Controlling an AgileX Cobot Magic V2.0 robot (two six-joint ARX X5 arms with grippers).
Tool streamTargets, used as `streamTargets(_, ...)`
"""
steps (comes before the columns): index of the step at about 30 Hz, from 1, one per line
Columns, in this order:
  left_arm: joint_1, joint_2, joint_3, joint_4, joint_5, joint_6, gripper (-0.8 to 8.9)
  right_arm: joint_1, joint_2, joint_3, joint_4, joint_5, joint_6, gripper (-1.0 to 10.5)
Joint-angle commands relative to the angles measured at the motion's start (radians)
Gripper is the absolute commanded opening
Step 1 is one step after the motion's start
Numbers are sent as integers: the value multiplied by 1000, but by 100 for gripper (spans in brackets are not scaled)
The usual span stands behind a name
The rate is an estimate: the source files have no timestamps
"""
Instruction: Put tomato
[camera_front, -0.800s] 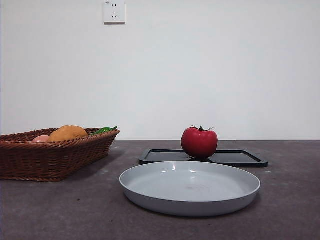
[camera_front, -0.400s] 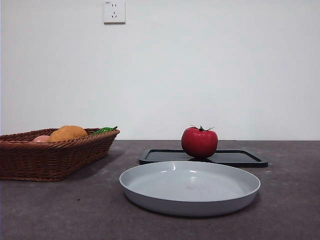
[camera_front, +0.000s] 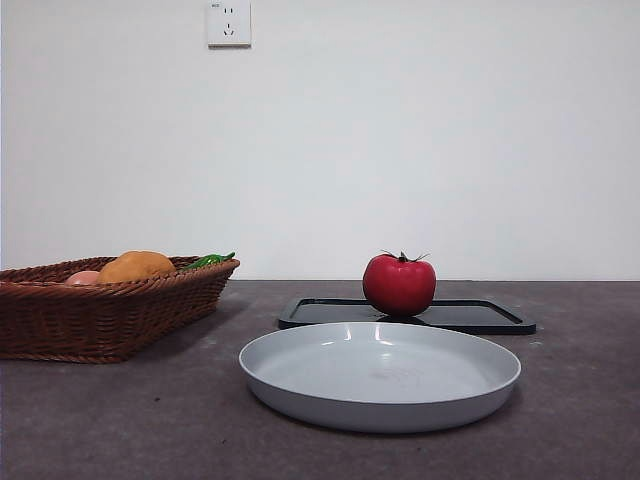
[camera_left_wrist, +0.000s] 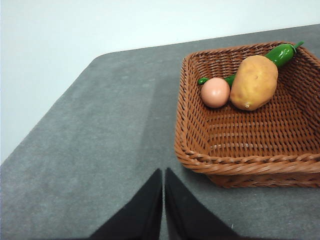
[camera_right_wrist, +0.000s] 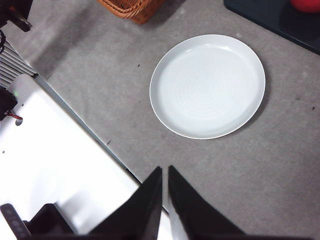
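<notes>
- The tomato (camera_front: 399, 285) is being seen upright on the black tray (camera_front: 470, 316), toward the far edge of the table (camera_front: 580, 400), just behind the empty grey plate (camera_front: 380, 375).
- The left pincer (camera_left_wrist: 163, 200) is being held clenched and empty beside the basket (camera_left_wrist: 240, 160).
- The right pincer (camera_right_wrist: 164, 195) is being held clenched and empty, high over the near edge.
- No reach is being made yet; the plate is judged the likely target.
- For a sound grasp, the right pincer should be released wide, lowered around the tomato's widest part, clear of the stem, and clenched gently, since glossy skin may slip.
</notes>
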Motion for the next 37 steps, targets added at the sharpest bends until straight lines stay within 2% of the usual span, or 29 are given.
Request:
streamTargets(1,2,-2,-21,-10,-3,-6,7,5,6,10,10,0,-5,8)
streamTargets(9,2,-2,-20,-10,-3,-6,7,5,5,10,10,11,-8,8)
streamTargets(14,2,-2,-20,-10,-3,-6,7,-10,-10,10,8,148,-29,8)
streamTargets(21,2,-2,-20,-10,-3,-6,7,-161,-77,9,47,154,-54,8)
streamTargets(24,2,-2,-20,-10,-3,-6,7,-233,-141,-11,202,155,-85,8)
streamTargets(27,2,-2,-20,-10,-3,-6,7,-297,-227,-110,441,154,-94,8)
streamTargets(31,2,-2,-20,-10,-3,-6,7,-374,-372,-356,763,154,-59,8)
streamTargets(37,2,-2,-20,-10,-3,-6,7,-420,-535,-665,1019,187,-55,8)
